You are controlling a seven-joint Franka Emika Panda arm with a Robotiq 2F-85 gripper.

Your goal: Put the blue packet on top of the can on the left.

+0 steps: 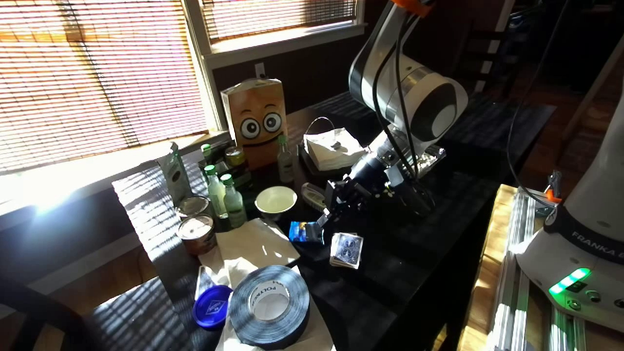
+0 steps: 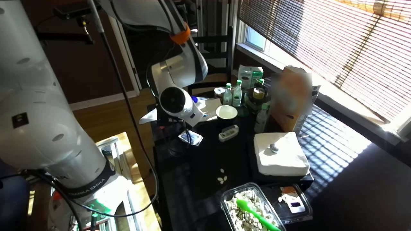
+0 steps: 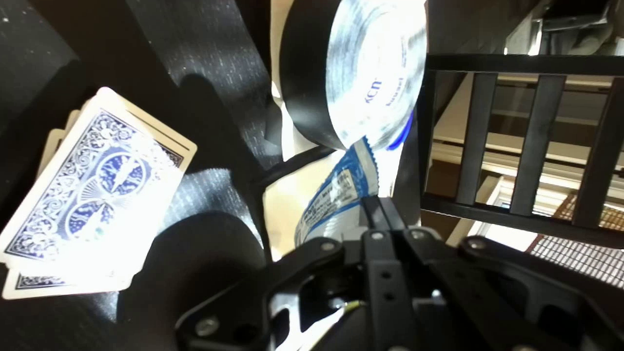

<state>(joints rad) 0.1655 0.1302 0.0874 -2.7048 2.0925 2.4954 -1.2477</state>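
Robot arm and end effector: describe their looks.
White, rounded arm with a round dark cap, orange band, black cables, green light, and a dark base band lettered FRANKA EMIKA. The end effector is black, with linkages, silvery screws and slim fingers.

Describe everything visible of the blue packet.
The blue packet looks like shiny, flexible film. In an exterior view its face is vivid blue with darker print; in the wrist view another face is blue and white, with small print and a serrated end. The gripper appears shut on it near one edge. It looks tilted. In an exterior view it appears between the bowl and the cards. Whether it is sealed, or touches the table, can't be told.
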